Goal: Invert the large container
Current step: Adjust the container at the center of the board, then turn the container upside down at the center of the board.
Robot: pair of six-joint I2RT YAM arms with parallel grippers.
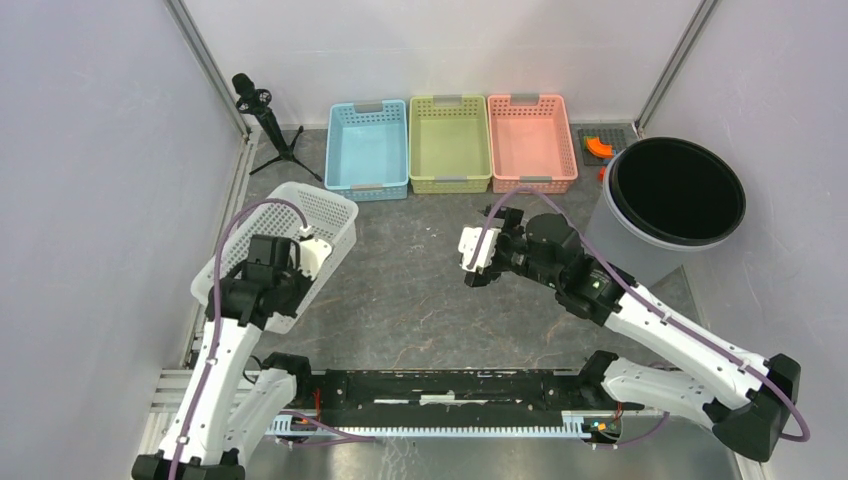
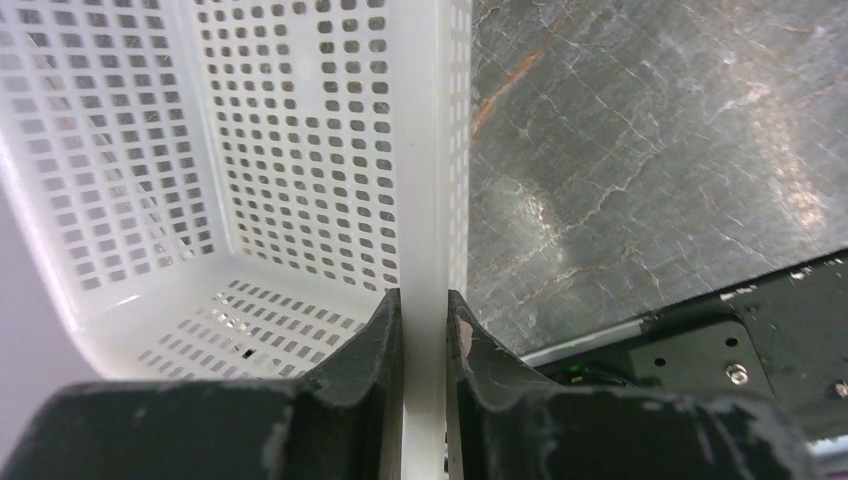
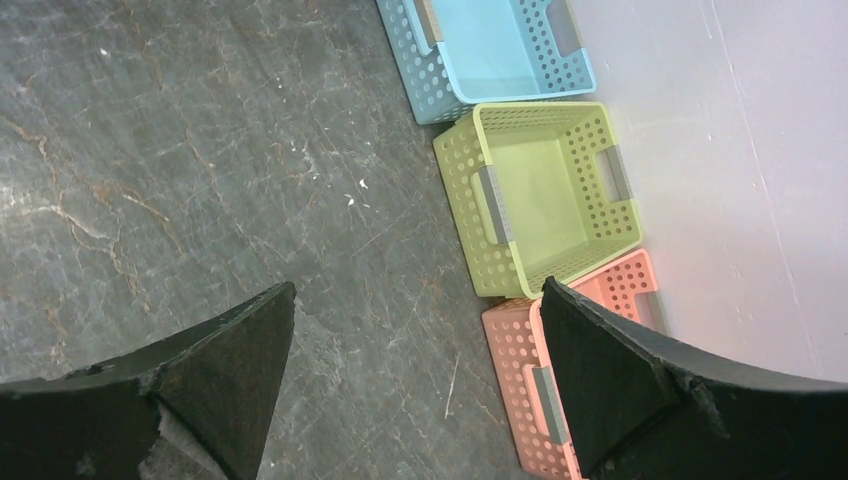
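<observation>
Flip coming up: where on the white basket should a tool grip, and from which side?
Probably the long wall's rim facing mid-table, from above, one finger inside and one outside. The white basket sits mouth-up and its perforated wall is thin enough to pinch; the left tool is shut there.

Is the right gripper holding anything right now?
No, the right gripper stands wide open with only the table showing between its jaws.
</observation>
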